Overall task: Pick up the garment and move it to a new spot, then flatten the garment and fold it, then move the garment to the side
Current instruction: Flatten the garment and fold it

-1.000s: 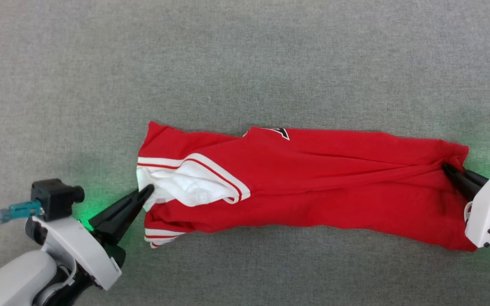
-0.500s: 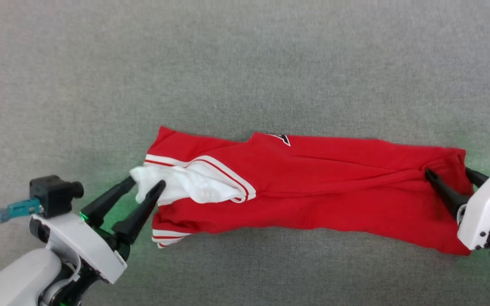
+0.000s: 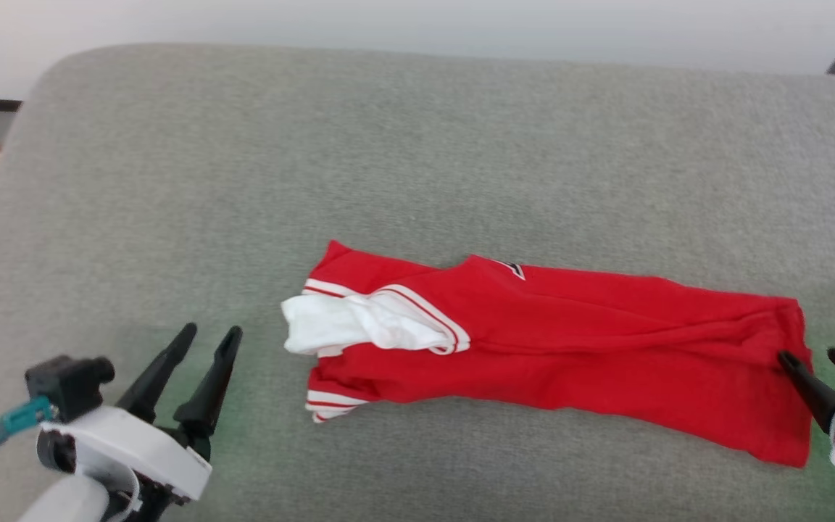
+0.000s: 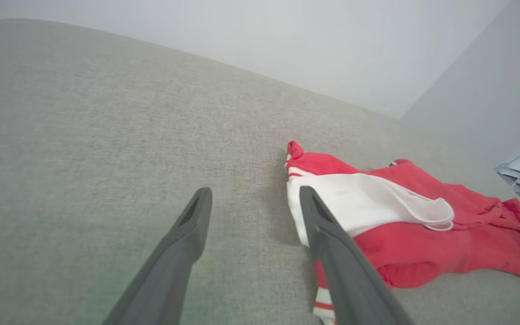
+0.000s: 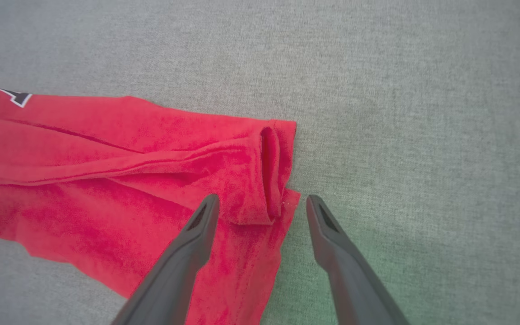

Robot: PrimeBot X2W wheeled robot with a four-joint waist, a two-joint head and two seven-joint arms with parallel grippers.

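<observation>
The grey cushioned surface point(image 3: 417, 145) runs wide beneath both my jaws and beyond them. On it lies the garment point(image 3: 570, 348), a long red band doubled lengthwise and stretched from just ahead of my left gripper point(image 3: 212, 331) across to my right gripper point(image 3: 809, 354). It rests flat on the cushion, held by nothing.

Its white sleeve point(image 3: 359, 330) bunches on top at the end nearer my left jaws. In the left wrist view that sleeve sits ahead of and beside my right-hand finger, apart from it. My left jaws are spread wide and empty. My right jaws are spread too, gripping nothing. The hem corner lies between their fingers, one finger over red cloth and the other over bare grey. The tip over the grey does not touch the cloth; I cannot tell whether the other tip does. A corner of the black numeral point(image 3: 513, 268) peeks out at the far fold.

I judge the folding step is under way, with the lengthwise fold laid. Next I should need a crosswise fold. That calls for pinching all the layers at one end, lifting low, and carrying them over the other end without dragging the sleeve loose.
</observation>
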